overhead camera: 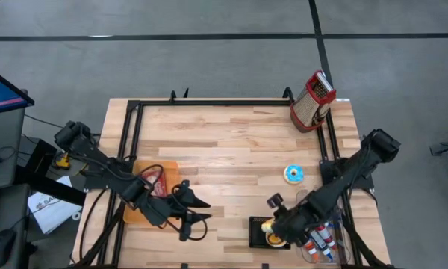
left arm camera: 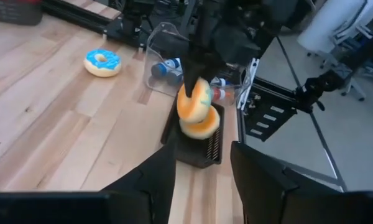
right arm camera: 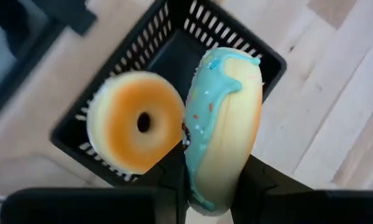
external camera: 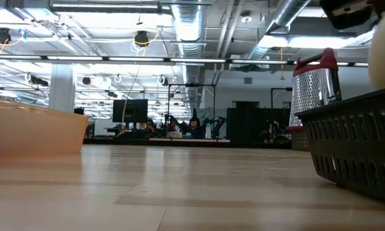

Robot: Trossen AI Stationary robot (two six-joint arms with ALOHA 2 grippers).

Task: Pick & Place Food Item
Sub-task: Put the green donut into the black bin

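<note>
Working at the near edge of the wooden bench [overhead camera: 231, 142], toward its right corner, I hold my right gripper [right arm camera: 212, 168] just above a small black basket [right arm camera: 112, 115], my jaws clenched on a donut [right arm camera: 224, 124] with teal icing, gripped on edge. A second donut [right arm camera: 135, 121], plain and golden, leans inside the basket right beside the one I grasp; the two nearly touch.

My left gripper [overhead camera: 198, 209] waits over the near edge left of centre, its jaws partly open and closing, with nothing between them.

An orange tray [overhead camera: 138, 213] lies under my left arm near the near-left corner. A red-topped metal grater [overhead camera: 313, 101] stands at the far-right corner. A clear tub [left arm camera: 168, 56] holding small bottles sits at the near-right corner, just beside the basket. A blue-iced donut [overhead camera: 293, 174] lies alone on the bare wood, between the grater and the basket, toward the right edge.
</note>
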